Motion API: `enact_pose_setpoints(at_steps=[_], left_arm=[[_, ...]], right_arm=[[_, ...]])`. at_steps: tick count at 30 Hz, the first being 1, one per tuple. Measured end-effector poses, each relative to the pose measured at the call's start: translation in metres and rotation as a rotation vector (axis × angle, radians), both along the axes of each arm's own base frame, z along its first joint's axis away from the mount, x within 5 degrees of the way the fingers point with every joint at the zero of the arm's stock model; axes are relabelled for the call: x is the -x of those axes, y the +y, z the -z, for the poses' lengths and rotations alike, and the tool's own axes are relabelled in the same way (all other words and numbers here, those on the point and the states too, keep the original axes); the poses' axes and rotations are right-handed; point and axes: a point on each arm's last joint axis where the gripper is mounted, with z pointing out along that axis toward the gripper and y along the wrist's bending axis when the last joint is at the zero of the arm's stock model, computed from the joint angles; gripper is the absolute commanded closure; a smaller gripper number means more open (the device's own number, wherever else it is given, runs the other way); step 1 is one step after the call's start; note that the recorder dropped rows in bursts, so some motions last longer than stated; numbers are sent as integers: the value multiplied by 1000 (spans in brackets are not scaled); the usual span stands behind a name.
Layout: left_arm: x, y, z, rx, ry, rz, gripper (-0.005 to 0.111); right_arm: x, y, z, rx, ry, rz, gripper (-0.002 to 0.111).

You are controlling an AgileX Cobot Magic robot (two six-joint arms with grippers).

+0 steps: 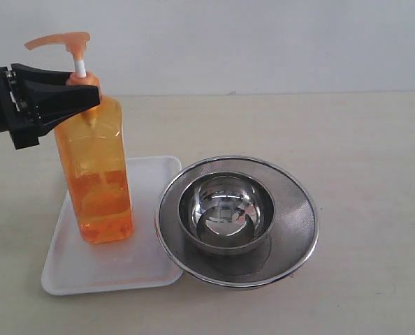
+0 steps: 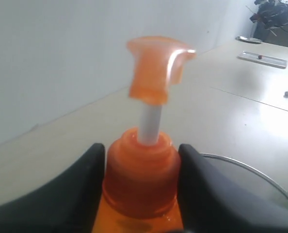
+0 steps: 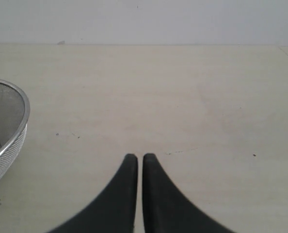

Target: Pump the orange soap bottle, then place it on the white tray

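Note:
The orange soap bottle [image 1: 96, 181] stands upright on the white tray [image 1: 89, 269], towards the tray's left side. Its pump head [image 1: 59, 40] is raised on the white stem. My left gripper [image 1: 89, 94] comes in from the left and is shut on the bottle's neck collar [image 2: 140, 172], one black finger on each side. The left wrist view shows the pump head [image 2: 158, 65] above the collar. My right gripper [image 3: 136, 158] is shut on nothing, above bare table, and does not show in the exterior view.
A round steel mesh strainer [image 1: 291, 209] with a steel bowl [image 1: 226, 213] in it sits right of the tray, touching its right edge. Its rim [image 3: 18, 121] shows in the right wrist view. Bare table lies to the right.

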Motion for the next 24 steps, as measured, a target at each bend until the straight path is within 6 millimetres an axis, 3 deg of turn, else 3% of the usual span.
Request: enact_pose_setpoints(at_steps=[8, 17, 24], left_arm=[[0, -2, -4, -24, -7, 48, 102], [-10, -2, 11, -36, 9, 81, 102], [-14, -2, 11, -45, -2, 106, 102]], right_arm=[[0, 0, 0, 0, 0, 0, 107], [0, 0, 0, 0, 0, 0, 107], [0, 0, 0, 0, 0, 0, 107]])
